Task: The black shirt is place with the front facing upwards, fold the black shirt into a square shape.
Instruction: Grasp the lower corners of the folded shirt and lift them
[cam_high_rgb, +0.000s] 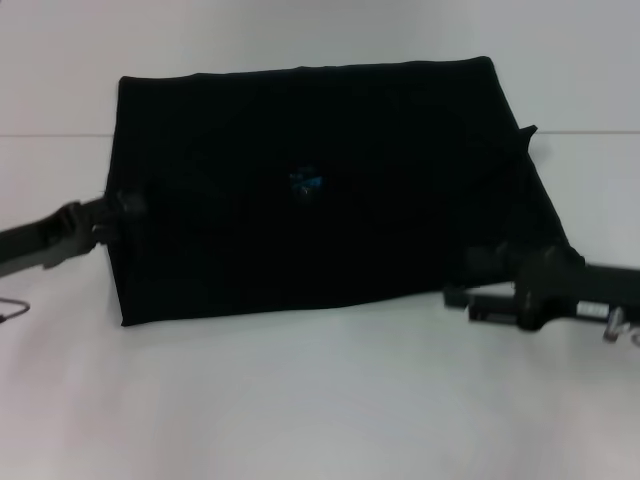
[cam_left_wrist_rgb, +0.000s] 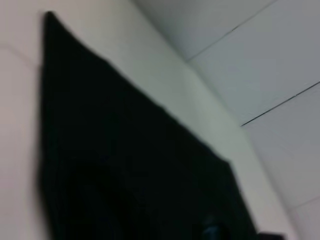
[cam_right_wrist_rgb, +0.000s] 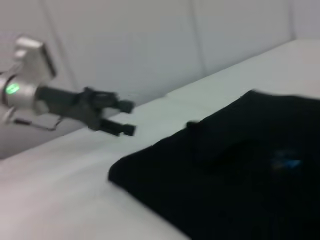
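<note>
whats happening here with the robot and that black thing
A two-armed robot is folding a plain black fabric shirt on a white table. The shirt already lies as a rough rectangle, small blue neck label facing up. The left gripper is at the shirt's left edge, its jaws open in the right wrist view. The right gripper sits at the near right corner.

Soft, even light falls across the white desk (cam_high_rgb: 320, 400), with no glare and only a faint shadow beneath the black shirt (cam_high_rgb: 330, 190), which reads as a near-featureless dark mass. Both wrist views are blurred; the left wrist view is softest, its fabric edge smeared. In the right wrist view, the left gripper (cam_right_wrist_rgb: 125, 118) at nine o'clock is out of focus.
</note>
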